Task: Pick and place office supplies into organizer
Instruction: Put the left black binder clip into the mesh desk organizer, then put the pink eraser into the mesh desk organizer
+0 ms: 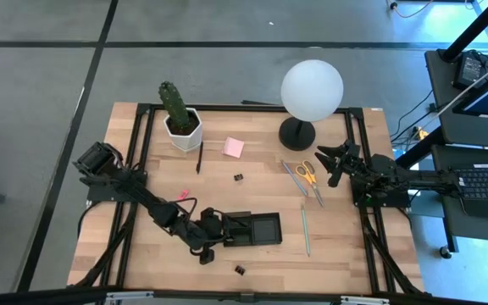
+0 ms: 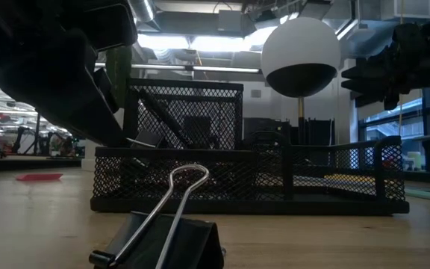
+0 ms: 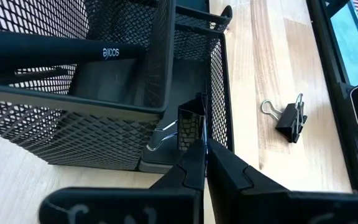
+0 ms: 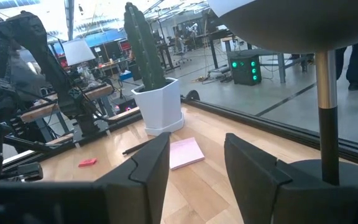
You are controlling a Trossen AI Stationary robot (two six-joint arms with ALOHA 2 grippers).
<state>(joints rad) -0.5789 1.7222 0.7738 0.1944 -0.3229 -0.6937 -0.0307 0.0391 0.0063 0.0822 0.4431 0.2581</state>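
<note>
I see my left gripper (image 3: 202, 149) pinched tight on a small black binder clip (image 3: 190, 124), holding it just over the near wall of the black mesh organizer (image 3: 110, 109), where a black pen (image 3: 55, 50) already lies. Another clip (image 3: 289, 118) sits on the table (image 3: 278, 56) beside it. My right gripper (image 4: 194, 158) waits with its fingers apart near the lamp (image 1: 310, 91).
</note>
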